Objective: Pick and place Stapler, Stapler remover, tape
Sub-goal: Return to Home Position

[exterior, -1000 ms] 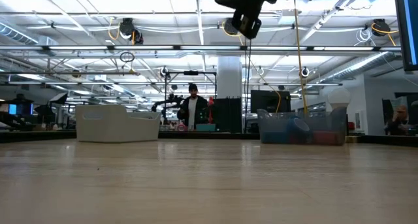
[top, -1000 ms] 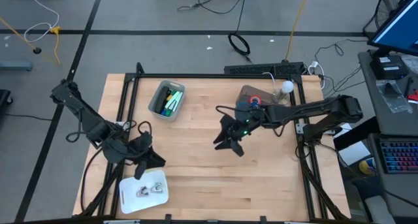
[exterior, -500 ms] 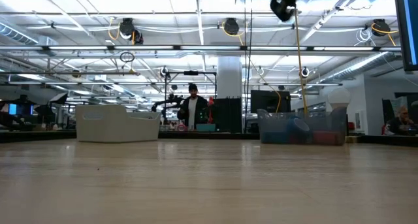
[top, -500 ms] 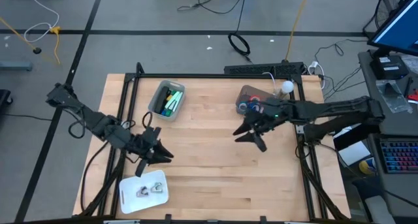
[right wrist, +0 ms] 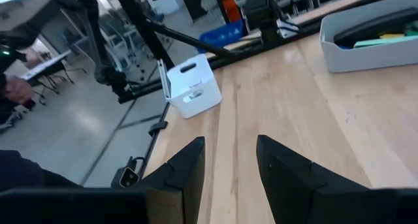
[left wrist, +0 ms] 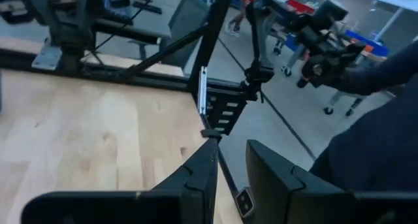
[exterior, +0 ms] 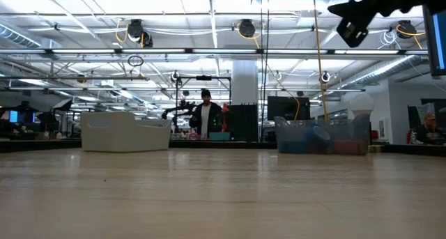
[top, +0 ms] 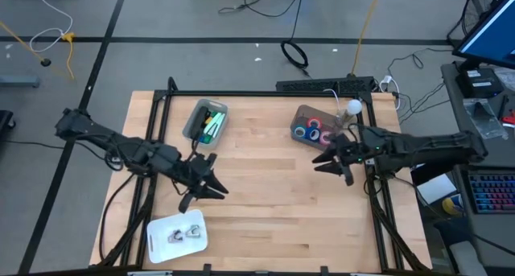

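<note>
high view is showing left gripper [top: 208, 186] and right gripper [top: 332, 168] hanging parted a little, gripping nothing. tape [top: 310, 132] is sitting in the clear bin [top: 302, 111] just beside the right one, so a sloppy swing might be clipping it.

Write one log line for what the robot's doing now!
left gripper: open, empty, over table | right gripper: open, empty, near clear bin | tape: in clear bin

white bin [top: 159, 242] contents: too small to name | tape [top: 313, 134] count: four
</note>
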